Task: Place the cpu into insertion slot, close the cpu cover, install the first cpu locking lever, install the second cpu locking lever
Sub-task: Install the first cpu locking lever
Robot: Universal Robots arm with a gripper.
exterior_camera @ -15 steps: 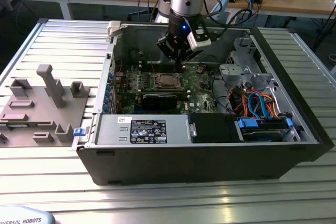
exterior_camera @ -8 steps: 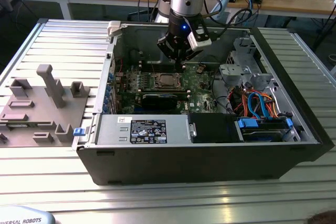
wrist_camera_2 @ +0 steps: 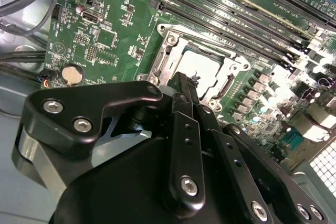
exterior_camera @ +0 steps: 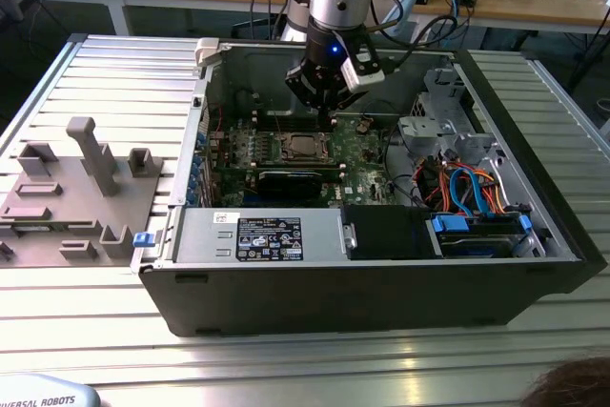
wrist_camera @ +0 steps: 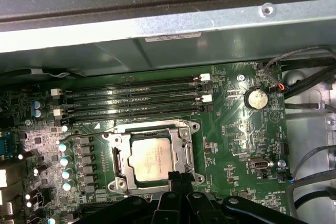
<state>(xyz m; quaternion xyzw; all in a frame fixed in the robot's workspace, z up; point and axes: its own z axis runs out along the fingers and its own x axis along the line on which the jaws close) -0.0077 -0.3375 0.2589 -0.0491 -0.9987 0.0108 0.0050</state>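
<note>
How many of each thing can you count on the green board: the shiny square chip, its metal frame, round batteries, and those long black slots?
cpu: 1
cpu cover: 1
round silver battery: 1
long black slots: at least 8
Total: at least 11

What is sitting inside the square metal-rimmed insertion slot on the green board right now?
The flat silvery-grey square cpu lies inside the insertion slot, framed by the thin silvery cpu cover around its edges. The black claw hides the slot's near edge, so the seating there can't be checked.
</note>
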